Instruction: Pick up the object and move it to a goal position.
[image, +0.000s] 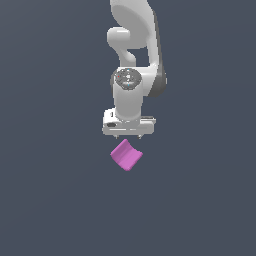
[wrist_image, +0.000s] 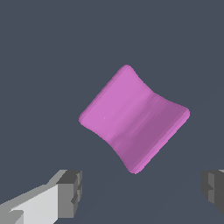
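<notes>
The object is a small magenta-pink block (image: 126, 155) with a scooped, saddle-like top face, lying on the dark grey floor just in front of the arm. In the wrist view the block (wrist_image: 133, 118) sits turned diagonally, its concave face up. My gripper (image: 128, 135) hangs above and slightly behind it, pointing down, with only short finger stubs showing. In the wrist view the gripper (wrist_image: 142, 192) is open: its two grey fingertips (wrist_image: 70, 192) stand far apart with nothing between them. The block lies apart from both fingers.
The white arm (image: 132, 60) rises behind the gripper to the top of the exterior view. A flat dark grey surface (image: 50, 200) surrounds the block on all sides.
</notes>
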